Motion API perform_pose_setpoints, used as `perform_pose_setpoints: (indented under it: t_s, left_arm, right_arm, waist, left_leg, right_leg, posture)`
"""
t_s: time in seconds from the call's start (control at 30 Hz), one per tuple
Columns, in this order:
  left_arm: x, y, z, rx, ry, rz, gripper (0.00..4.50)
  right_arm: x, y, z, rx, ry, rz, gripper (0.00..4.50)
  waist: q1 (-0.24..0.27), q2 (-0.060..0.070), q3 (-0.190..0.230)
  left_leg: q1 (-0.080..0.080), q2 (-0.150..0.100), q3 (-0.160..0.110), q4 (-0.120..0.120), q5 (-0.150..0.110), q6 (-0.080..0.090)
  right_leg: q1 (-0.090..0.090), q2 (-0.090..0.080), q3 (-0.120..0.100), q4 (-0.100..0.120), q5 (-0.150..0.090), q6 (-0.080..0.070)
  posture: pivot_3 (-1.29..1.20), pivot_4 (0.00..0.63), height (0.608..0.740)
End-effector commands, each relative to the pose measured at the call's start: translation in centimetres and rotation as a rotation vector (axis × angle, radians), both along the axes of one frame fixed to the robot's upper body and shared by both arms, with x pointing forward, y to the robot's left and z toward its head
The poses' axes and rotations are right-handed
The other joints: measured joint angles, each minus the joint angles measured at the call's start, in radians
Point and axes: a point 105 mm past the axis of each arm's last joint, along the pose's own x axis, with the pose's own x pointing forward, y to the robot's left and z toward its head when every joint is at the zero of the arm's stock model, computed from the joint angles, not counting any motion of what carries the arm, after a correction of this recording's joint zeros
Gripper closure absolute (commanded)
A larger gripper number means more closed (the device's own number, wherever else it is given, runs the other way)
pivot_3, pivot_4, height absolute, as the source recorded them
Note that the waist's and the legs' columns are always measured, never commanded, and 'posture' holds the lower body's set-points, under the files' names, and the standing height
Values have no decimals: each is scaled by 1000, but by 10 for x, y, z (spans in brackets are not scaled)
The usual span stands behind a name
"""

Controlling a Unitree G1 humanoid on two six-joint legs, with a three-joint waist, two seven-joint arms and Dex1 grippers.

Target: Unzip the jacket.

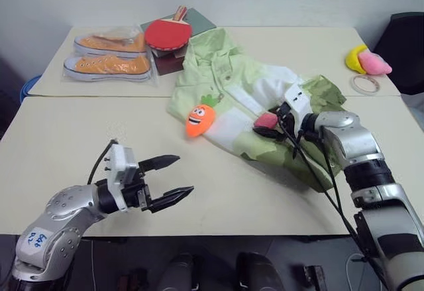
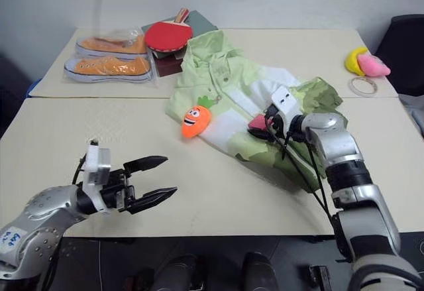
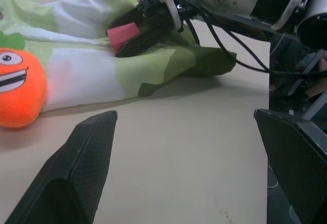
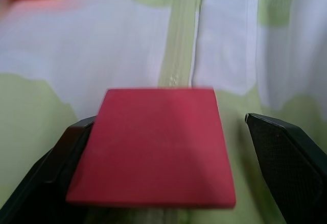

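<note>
both tools (image 1: 173,178) (image 1: 273,124) gape, right arm outstretched.

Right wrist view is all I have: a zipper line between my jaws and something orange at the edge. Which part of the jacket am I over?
Observer: The right gripper is at the jacket's lower front, with the collar on the far side.
Operator: And the orange thing?
Observer: A carrot plush lying at the jacket's edge, toward the robot's left.
Operator: Where's the other arm?
Observer: The left gripper is over bare table, jaws open, apart from the jacket.
</note>
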Motion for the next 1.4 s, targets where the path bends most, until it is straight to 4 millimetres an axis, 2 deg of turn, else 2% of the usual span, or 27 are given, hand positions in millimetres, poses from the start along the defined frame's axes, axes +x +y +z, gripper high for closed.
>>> perform_pose_setpoints:
  t_s: [0.03, 0.07, 0.17, 0.23, 0.27, 0.33, 0.43, 0.47, 0.53, 0.6, 0.67, 0.77, 0.8, 0.87, 0.9, 0.93, 1.0, 1.13, 1.23, 1.33, 1.4]
  left_arm:
    - [-2, -1, 1, 0, -29, 0, 0]
    - [-2, 0, 0, 1, -30, 8, 0]
    - [-4, 0, -3, 3, -32, 21, 0]
    - [-4, 0, -5, 5, -36, 31, 0]
    - [-4, 1, -4, -9, -42, 46, 0]
    - [4, 13, 0, -59, -56, 153, 0]
    - [10, 31, 4, -72, -82, 261, 0]
    - [11, 35, 4, -62, -84, 274, 0]
    - [13, 46, -1, 22, -69, 248, 0]
    - [17, 56, -3, 68, -46, 221, 0]
    - [24, 63, -3, 93, -43, 204, 0]
    - [37, 66, -2, 102, -47, 180, 0]
    - [44, 64, -1, 102, -50, 167, 0]
    - [55, 60, 1, 99, -57, 139, 0]
    - [65, 59, 3, 95, -65, 141, 0]
    - [74, 58, 6, 96, -86, 154, 0]
    - [92, 56, 13, 94, -113, 158, 0]
    - [110, 53, 14, 186, -197, 129, 0]
    - [129, 57, 4, 279, -246, 164, 0]
    - [153, 60, -7, 400, -305, 234, 0]
    - [172, 58, -1, 361, -321, 333, 0]
  right_arm:
    - [2, 4, 13, 27, -41, 43, 780]
    - [-1, 4, 18, 59, -53, 63, 1006]
    - [-10, 2, 27, 141, -87, 111, 2049]
    - [-20, -6, 35, 204, -112, 132, 2388]
    - [-27, -17, 39, 249, -109, 114, 2435]
    - [-42, -43, 51, 321, -169, 67, 2435]
    - [-60, -104, 67, 346, -293, -122, 2435]
    - [-63, -118, 68, 340, -314, -180, 2435]
    - [-67, -156, 62, 220, -386, -304, 2435]
    - [-68, -191, 44, 25, -414, -430, 2435]
    - [-66, -225, 32, -29, -424, -615, 2435]
    - [-67, -256, 19, -6, -411, -806, 2435]
    - [-69, -262, 12, -66, -392, -824, 2112]
    - [-71, -264, 1, -85, -354, -822, 1488]
    - [-70, -263, 3, -63, -366, -818, 1141]
    - [-70, -260, 4, -31, -368, -803, 827]
    - [-71, -259, 20, 32, -428, -778, 111]
    - [-87, -246, 54, 79, -610, -646, 39]
    - [-107, -215, 72, 120, -745, -468, 39]
    - [-124, -162, 88, 187, -797, -272, 39]
    - [-140, -120, 90, 202, -761, -123, 39]
  waist:
    - [0, 0, 0]
    - [0, 0, 0]
    - [0, 0, 0]
    - [4, 0, 0]
    - [8, 0, 0]
    - [16, 0, 0]
    - [31, 1, 0]
    - [31, 1, 0]
    - [30, 1, 0]
    - [24, 1, 0]
    - [14, 1, 0]
    - [1, 2, 1]
    - [0, 3, 2]
    - [-3, 4, 2]
    - [-4, 4, 2]
    - [-5, 4, 2]
    - [-5, 4, 2]
    - [-6, 4, 2]
    - [5, 4, 2]
    - [9, 3, 2]
    - [10, 2, 3]
  left_leg:
    - [0, 0, 0, 0, 0, 0]
    - [0, 0, 0, 1, 0, 0]
    - [0, 0, 0, 2, 0, 0]
    - [0, 1, 0, 3, 0, 0]
    - [0, 1, -1, 3, 0, 0]
    - [-1, 0, -2, 3, 0, 0]
    - [-5, 0, -3, 5, -1, 1]
    - [-6, 0, -4, 6, -1, 1]
    - [-7, 0, -3, 8, -1, 1]
    - [-6, 0, -2, 8, 0, 1]
    - [-1, 0, 2, 8, 0, 1]
    - [1, 0, 4, 7, 0, 1]
    - [1, 0, 4, 7, 0, 1]
    - [1, 1, 4, 5, 0, 0]
    - [1, 1, 4, 4, 0, -1]
    - [0, 1, 4, 3, 1, -1]
    - [0, 1, 4, 3, 1, 0]
    - [0, 1, 4, 3, 1, 0]
    - [0, 1, 4, 1, 1, 0]
    - [0, 1, 4, 1, 1, 0]
    - [0, 1, 4, 3, 1, 0]
  right_leg:
    - [0, 0, 0, 0, 0, 0]
    - [0, 0, 0, 0, 0, 0]
    - [0, -1, 0, 0, 0, 0]
    - [1, -1, 0, 0, 0, 0]
    - [1, -1, 0, 1, 0, 0]
    - [1, -3, 0, 0, 0, 0]
    - [0, -3, -1, -1, 1, 2]
    - [0, -3, -2, -1, 1, 2]
    - [-1, -2, -3, 0, 1, 2]
    - [-1, 1, -3, -1, 1, 2]
    - [0, 2, -3, -1, 1, 2]
    - [0, -1, -2, 0, 1, 2]
    - [0, -1, -1, 0, 1, 2]
    - [0, -1, -1, 2, 1, 2]
    - [0, 0, -2, 2, 1, 2]
    - [0, 3, -2, 2, 1, 2]
    - [0, 4, -3, 1, 1, 2]
    - [0, 4, -3, 1, 1, 3]
    - [-1, 5, -4, 0, 1, 3]
    - [0, 5, -3, 0, 2, 3]
    - [-1, 4, -3, 2, 2, 4]
  posture:
    - [0, 150, 740]
    - [0, 150, 740]
    - [0, 150, 740]
    - [0, 150, 740]
    - [0, 150, 740]
    - [0, 150, 740]
    - [0, 150, 740]
    - [0, 150, 740]
    - [0, 150, 740]
    - [0, 150, 740]
    - [0, 150, 740]
    - [0, 150, 740]
    - [0, 150, 740]
    - [0, 150, 740]
    - [0, 150, 740]
    - [0, 150, 740]
    - [0, 150, 740]
    - [0, 150, 740]
    - [0, 150, 740]
    - [0, 150, 740]
    - [0, 150, 740]
